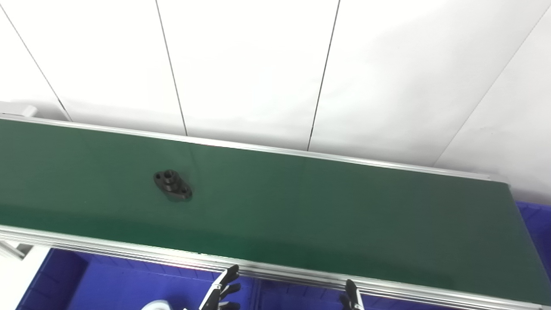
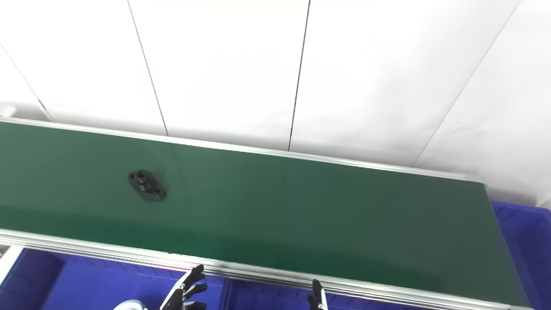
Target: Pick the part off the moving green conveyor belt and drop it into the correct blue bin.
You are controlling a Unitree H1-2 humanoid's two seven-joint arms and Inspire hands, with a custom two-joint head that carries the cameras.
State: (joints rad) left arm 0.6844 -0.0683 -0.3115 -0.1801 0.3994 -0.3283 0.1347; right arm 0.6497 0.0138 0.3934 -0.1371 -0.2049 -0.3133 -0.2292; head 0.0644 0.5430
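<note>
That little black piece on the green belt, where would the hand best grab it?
Probably from above, pinching the black part across its narrow waist, around the raised centre hub. It lies flat on the green belt, an oval flange with a hole at each end, and its sides are free to grip.

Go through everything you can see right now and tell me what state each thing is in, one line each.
black part: lying flat on the belt, left of centre, untouched.
green conveyor belt: carrying only the one part.
left hand: below the belt's near rail, fingers apart, holding nothing.
right hand: only fingertips show at the bottom edge; open or shut unclear.
blue bins: below the near rail, mostly hidden; contents unclear.
</note>
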